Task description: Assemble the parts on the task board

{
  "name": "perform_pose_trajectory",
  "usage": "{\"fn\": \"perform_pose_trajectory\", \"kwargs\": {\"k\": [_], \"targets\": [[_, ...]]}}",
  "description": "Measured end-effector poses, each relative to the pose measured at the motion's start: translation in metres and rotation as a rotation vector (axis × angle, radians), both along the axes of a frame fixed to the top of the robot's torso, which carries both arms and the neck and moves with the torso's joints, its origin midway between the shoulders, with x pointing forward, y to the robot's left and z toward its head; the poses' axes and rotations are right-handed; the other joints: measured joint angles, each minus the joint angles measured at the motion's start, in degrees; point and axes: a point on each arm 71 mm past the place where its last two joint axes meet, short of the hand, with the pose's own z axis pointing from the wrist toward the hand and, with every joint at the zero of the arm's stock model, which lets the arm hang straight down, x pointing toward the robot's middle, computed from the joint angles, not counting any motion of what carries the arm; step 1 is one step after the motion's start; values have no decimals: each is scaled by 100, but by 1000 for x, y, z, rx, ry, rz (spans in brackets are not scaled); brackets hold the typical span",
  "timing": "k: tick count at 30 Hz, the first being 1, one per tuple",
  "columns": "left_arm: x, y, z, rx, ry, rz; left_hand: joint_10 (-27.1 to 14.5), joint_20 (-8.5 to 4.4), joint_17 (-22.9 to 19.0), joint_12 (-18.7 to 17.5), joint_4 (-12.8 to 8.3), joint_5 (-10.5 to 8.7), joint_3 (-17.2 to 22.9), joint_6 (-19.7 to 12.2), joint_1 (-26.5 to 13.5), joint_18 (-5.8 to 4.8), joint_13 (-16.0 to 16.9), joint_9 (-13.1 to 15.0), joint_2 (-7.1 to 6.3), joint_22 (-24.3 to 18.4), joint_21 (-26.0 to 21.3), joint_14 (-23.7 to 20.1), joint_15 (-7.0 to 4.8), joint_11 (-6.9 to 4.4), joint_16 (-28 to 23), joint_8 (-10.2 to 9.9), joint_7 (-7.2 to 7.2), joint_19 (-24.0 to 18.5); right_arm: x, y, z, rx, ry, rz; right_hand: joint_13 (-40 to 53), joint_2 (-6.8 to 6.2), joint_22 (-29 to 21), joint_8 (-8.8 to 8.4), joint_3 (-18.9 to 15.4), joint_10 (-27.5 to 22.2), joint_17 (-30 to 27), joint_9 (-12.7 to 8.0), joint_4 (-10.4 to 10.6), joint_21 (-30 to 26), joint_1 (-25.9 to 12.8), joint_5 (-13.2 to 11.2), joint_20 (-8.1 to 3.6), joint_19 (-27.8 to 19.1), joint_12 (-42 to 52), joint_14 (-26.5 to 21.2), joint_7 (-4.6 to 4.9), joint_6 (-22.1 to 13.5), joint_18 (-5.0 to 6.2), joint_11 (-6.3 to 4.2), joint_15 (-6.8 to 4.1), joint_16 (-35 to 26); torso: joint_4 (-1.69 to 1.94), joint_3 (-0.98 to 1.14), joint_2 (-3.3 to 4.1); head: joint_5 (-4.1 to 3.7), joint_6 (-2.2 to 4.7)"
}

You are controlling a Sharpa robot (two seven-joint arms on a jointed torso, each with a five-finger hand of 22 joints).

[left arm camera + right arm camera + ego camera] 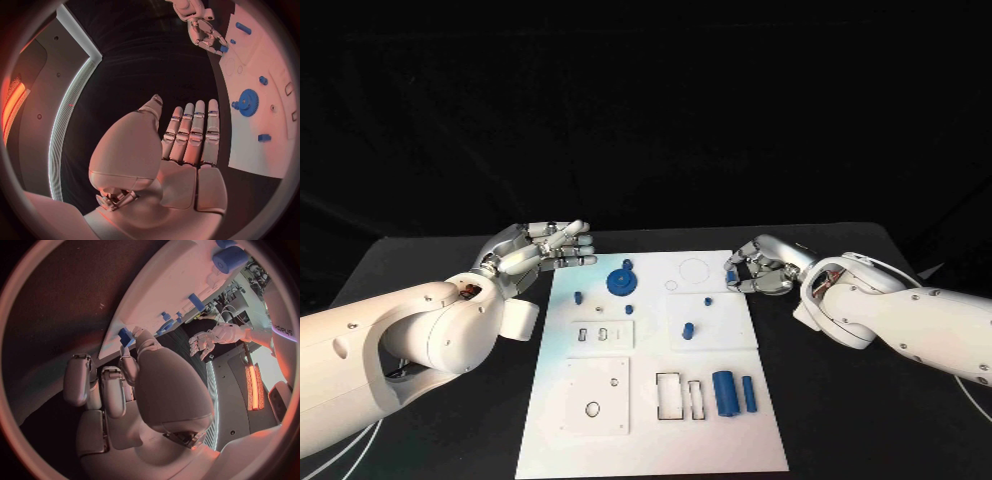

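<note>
Black all round: a dark backdrop behind, and a black desk point(430, 260) carrying the white task board point(661, 400), whose long axis runs from the robot's body away toward the backdrop.

On the task board the blue parts are scattered. A blue gear point(625, 281) lies flat near the far end of the board, toward its left edge; the left wrist view shows the same gear point(248, 102) with its toothed rim face-up. Small blue pegs sit around the gear: one point(578, 296) just to its left, one point(636, 309) just nearer the robot, one point(708, 299) to its right, and a slightly taller piece point(688, 330) nearer the robot again. Well away from the gear, at the board's near end, a thick blue cylinder point(726, 392) and a thinner blue rod point(750, 394) lie side by side, both with their long axes parallel to the board's long axis, just beside two narrow rectangular slots.

The left robot hand point(542, 250) hovers over the desk just left of the gear, off the board's far left corner, fingers straight, held close together and holding nothing; the left wrist view shows its palm point(187, 150) flat and bare.

The right robot hand point(764, 268) is at the board's far right edge, across from the gear, fingers curled in and pinching a small blue part point(125, 335) at its fingertips.

No legible writing shows on the board or parts.
</note>
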Motion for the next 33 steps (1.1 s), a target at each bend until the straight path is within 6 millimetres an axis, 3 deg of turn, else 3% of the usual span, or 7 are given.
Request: {"fn": "perform_pose_trajectory", "kwargs": {"k": [11, 33], "targets": [[0, 0, 0, 0, 0, 0, 0, 0, 0, 0, 0, 0, 0, 0, 0, 0, 0, 0, 0, 0, 0, 0, 0, 0, 0, 0, 0, 0, 1, 4, -4, -2, 11, -1, 22, 29, 18, 63, 16, 30, -1, 22, 15, 0, 30, 0, 0, 0, -1, 0, -61, 122, 0, -30, 0, 0, -2, 0, 3, 18, -9], [0, 1, 0, 2, 2, 2, 0, 0, 0, -23, 0, 0, 0, 0, -1, 0, 0, 0, -1, 0, 0, 0, 0, 0, 0, 0, 0, 0, 1, 2, -5, -5, 12, -9, -28, 28, 19, 85, 16, 30, -1, 16, 15, 0, 30, 0, 0, 0, -1, 0, -24, 126, 0, -30, 0, 0, -2, 1, 0, 15, -35]]}}
